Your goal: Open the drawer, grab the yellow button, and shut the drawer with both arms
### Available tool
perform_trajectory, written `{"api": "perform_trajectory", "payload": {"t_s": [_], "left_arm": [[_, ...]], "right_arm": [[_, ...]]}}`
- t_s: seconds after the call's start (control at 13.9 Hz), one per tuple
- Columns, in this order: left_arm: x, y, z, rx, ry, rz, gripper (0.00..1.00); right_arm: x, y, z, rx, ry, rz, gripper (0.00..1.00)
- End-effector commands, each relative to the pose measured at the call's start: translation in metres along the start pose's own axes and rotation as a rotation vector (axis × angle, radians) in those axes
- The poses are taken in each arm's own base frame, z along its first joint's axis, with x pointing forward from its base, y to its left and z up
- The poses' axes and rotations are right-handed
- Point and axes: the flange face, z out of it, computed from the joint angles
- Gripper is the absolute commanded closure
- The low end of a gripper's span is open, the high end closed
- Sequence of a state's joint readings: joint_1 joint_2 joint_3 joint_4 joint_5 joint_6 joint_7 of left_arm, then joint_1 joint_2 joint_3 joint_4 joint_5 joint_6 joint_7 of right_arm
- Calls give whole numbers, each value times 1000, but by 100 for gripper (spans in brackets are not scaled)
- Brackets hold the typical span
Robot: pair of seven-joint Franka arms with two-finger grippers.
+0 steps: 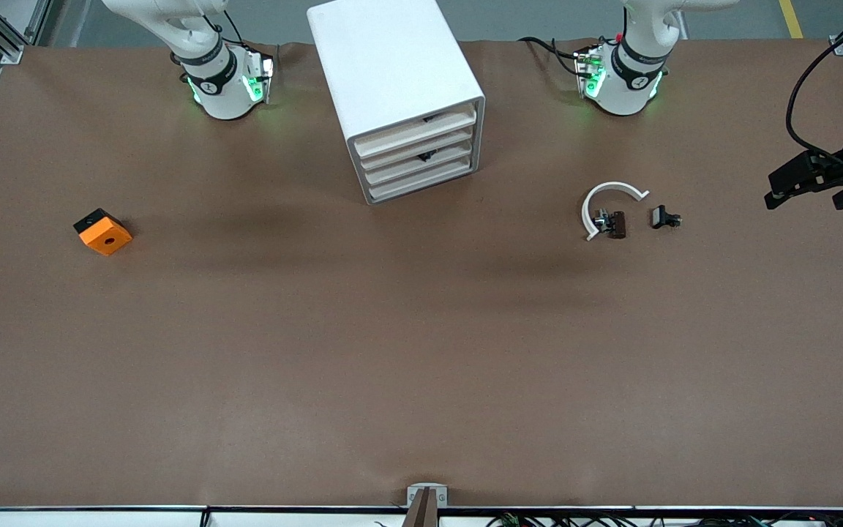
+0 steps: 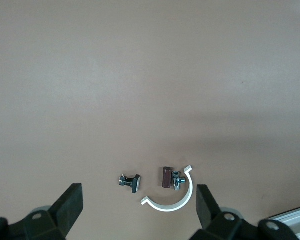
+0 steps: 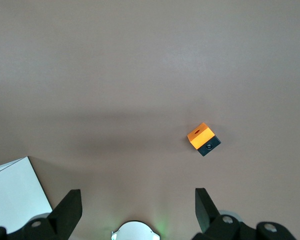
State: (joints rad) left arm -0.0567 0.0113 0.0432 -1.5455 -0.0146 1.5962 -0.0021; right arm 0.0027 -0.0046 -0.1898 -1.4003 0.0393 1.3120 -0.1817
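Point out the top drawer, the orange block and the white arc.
top drawer [image 1: 416, 134], front view, on its cream front panel.
orange block [image 1: 106, 236], front view, on its orange top face beside the hole.
white arc [image 1: 612, 188], front view, on the curved band at its crest.

Brown-covered table [image 1: 421, 351], grey floor [image 1: 538, 18]

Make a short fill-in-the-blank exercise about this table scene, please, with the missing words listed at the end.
1. The white cabinet has ____ drawers, all shut.
2. The orange block lies toward the ____ arm's end of the table.
3. The white arc curves around a small ____ clip.
4. Both the left claw and the right claw have their fingers ____.

Missing words: four; right; brown; open
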Motion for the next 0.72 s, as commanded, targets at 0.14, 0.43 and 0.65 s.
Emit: {"api": "perform_trajectory", "payload": {"t_s": [0.14, 0.43, 0.65], "left_arm": [[2, 3, -4, 12, -10, 13, 0], [-2, -5, 4, 12, -56, -4, 0], [-6, -9, 22, 14, -136, -17, 0]], "right_arm": [[-10, -6, -4, -6, 3, -20, 0], [-10, -5, -4, -7, 3, -18, 0], [-9, -9, -4, -8, 3, -28, 0]]}}
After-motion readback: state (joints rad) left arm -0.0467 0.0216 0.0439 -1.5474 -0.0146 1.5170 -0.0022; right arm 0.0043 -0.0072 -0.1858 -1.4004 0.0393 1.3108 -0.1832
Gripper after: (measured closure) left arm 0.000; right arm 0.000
